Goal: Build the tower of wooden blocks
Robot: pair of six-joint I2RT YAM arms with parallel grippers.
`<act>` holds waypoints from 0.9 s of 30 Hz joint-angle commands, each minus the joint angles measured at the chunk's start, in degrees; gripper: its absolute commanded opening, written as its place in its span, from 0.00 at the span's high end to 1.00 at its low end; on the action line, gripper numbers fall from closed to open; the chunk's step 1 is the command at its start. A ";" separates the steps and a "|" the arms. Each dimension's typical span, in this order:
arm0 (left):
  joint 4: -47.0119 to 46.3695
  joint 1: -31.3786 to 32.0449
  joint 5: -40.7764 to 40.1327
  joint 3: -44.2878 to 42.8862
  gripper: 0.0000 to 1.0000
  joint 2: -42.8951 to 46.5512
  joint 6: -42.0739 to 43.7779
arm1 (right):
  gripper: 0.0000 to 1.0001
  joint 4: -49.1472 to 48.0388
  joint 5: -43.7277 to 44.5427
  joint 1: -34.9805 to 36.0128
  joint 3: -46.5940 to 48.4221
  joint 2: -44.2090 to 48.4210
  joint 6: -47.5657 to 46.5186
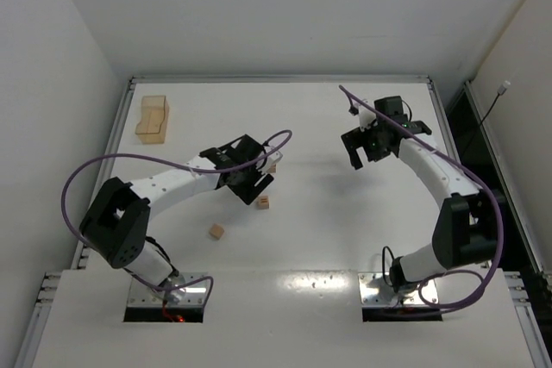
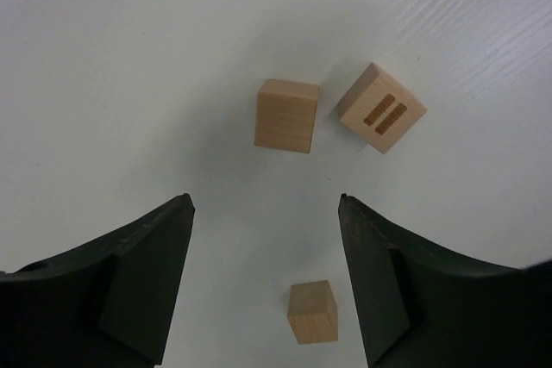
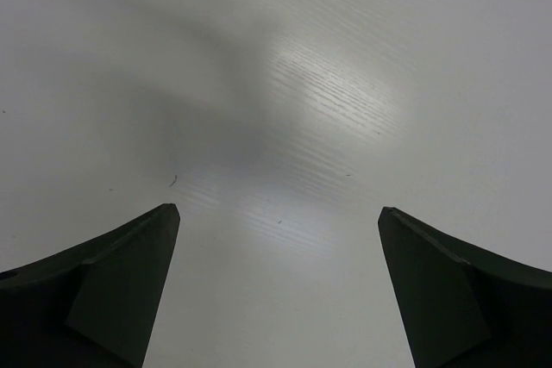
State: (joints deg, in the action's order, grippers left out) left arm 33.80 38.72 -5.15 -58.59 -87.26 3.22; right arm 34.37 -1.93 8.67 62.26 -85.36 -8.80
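Small tan wooden cubes lie apart on the white table; no stacked tower shows. In the left wrist view one cube [image 2: 312, 312] sits below and between my left gripper's [image 2: 264, 204] fingers, nearer the right one and touching neither. Beyond the tips are two larger-looking blocks, a plain one [image 2: 287, 115] and one with two dark slots [image 2: 380, 108]. From above, the left gripper [image 1: 256, 185] hovers by a cube [image 1: 264, 202], and another cube [image 1: 216, 231] lies nearer the bases. My right gripper [image 1: 362, 148] [image 3: 278, 208] is open over bare table.
A larger pale tan box [image 1: 153, 118] stands at the back left of the table. Raised edges [image 1: 280, 79] border the table, with walls close behind and on both sides. Purple cables loop off both arms.
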 commanded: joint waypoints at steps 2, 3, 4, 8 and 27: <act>-4.18 0.83 -1.53 0.05 0.37 -1.67 0.99 | 0.02 -1.32 -3.25 -1.54 3.04 -0.16 0.89; -4.18 0.83 -1.53 0.05 0.37 -1.68 1.52 | 0.02 -1.32 -3.25 -1.55 3.04 -0.68 0.89; -4.88 0.83 -1.53 0.05 0.37 -2.46 1.52 | 0.02 -1.32 -4.03 -1.55 3.04 -0.68 0.89; -4.89 0.83 -0.40 -1.08 0.38 -4.75 2.57 | 0.02 -0.80 -5.27 -2.16 3.04 -1.21 0.89; -6.56 0.83 3.13 -3.29 0.46 -10.64 3.10 | 0.03 0.26 -7.46 -4.36 3.57 -3.32 0.89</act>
State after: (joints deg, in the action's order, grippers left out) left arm 28.88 38.74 -3.11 -59.99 -97.14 5.76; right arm 34.94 -7.62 4.60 63.37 -88.71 -8.73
